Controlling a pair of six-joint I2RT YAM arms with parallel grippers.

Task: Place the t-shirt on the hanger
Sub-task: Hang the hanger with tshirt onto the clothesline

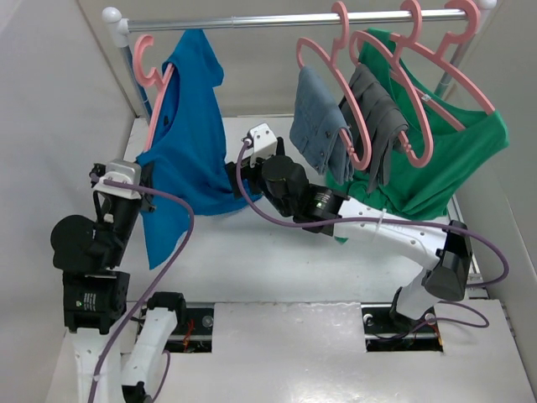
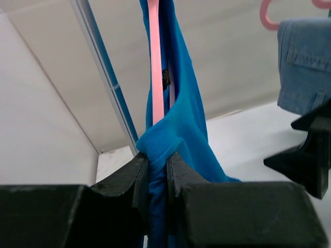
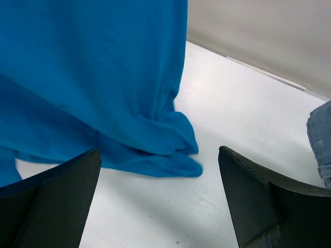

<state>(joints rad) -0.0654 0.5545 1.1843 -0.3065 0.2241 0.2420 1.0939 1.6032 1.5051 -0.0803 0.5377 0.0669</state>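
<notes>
A blue t-shirt (image 1: 189,126) hangs over the salmon-pink hanger (image 1: 144,59) at the left end of the rail, and its lower part hangs above the white table. My left gripper (image 1: 144,178) is shut on a ribbed edge of the t-shirt (image 2: 186,103) just below the hanger's pink arm (image 2: 155,67); blue cloth fills the gap between the jaws of the left gripper (image 2: 158,170). My right gripper (image 1: 233,178) is held in mid-air beside the shirt's hanging end. In the right wrist view the right gripper (image 3: 159,155) is wide open over bare table, with the t-shirt (image 3: 93,77) just beyond its fingertips.
The rail (image 1: 294,18) also carries pink hangers with a grey-blue garment (image 1: 323,122), a dark grey garment (image 1: 377,126) and a green shirt (image 1: 445,151). The rail's upright post (image 2: 103,77) stands close behind the hanger. A wall closes the left side.
</notes>
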